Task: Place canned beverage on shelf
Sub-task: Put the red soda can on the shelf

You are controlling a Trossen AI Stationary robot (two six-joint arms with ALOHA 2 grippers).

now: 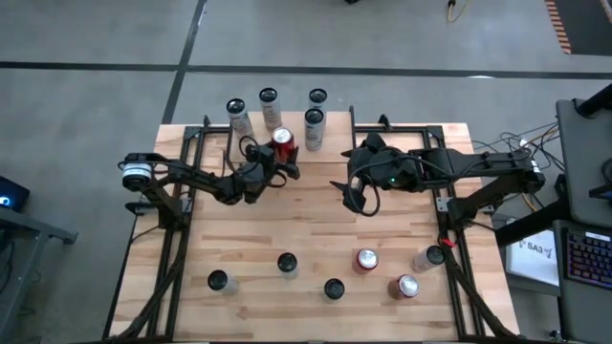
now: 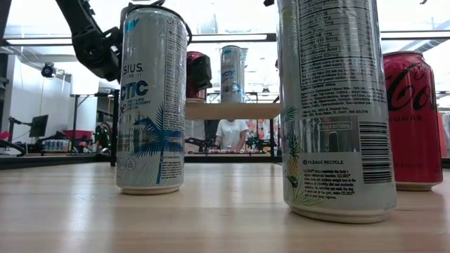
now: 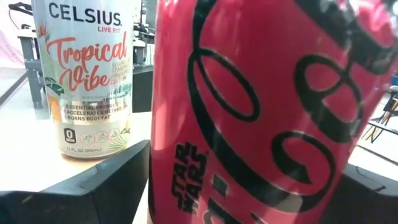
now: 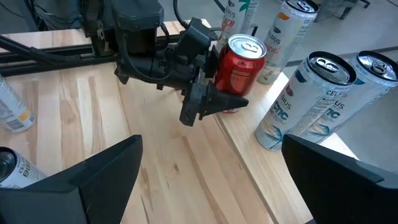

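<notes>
**Caller:** Pale plank tabletop under both arms, grey workshop floor beyond it. The red cola can with the silver lid stands upright on the low riser shelf with the light wooden top board, at the far side of the table, left of centre.

**Analyst:** And the left gripper?

**Caller:** Right at that red can, fingers spread to either side of it. The left wrist view is filled with red can, a dark finger on each flank. I'd judge the fingers apart, no squeeze on it now; whether the pads touch, I can't tell.

**Analyst:** So it looks like the letting-go step. Doing it well?

**Caller:** Draw straight back toward the near side, level, fingers wide, so neither pad drags the can. A white Celsius can with orange lettering stands just beside it, and more tall pale cans line the shelf to the right. Any sideways swing could knock one.

**Analyst:** Pose of that arm?

**Caller:** Reaching in low from the left edge, hand angled toward the far side, wrist about level.

**Analyst:** The other arm?

**Caller:** Right gripper waits mid-table, fingers wide apart, holding nothing, pointed toward the left one. Loose cans stand along the near edge.
</notes>
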